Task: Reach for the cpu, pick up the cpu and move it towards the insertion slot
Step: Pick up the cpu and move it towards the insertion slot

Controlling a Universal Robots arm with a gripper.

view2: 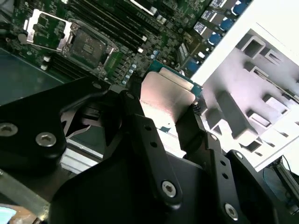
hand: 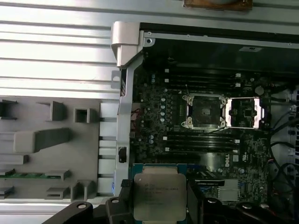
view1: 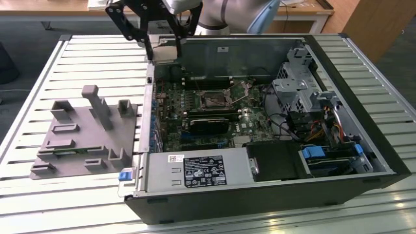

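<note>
Silvery-topped cpu (hand: pixel 160 196) sits clamped between the black jaws of the gripper (view2: pixel 164 123), lifted clear above the open computer case (view1: pixel 364 92). Insertion slot (hand: pixel 205 111) lies on the green motherboard at roughly one o'clock from the chip in the first wrist view, well apart, its metal frame swung open.

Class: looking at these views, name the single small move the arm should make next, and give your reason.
Probably carry the cpu sideways toward the insertion slot. The hand already grips the chip above the open case's edge, while the socket sits open deeper on the board, still some way off.
</note>
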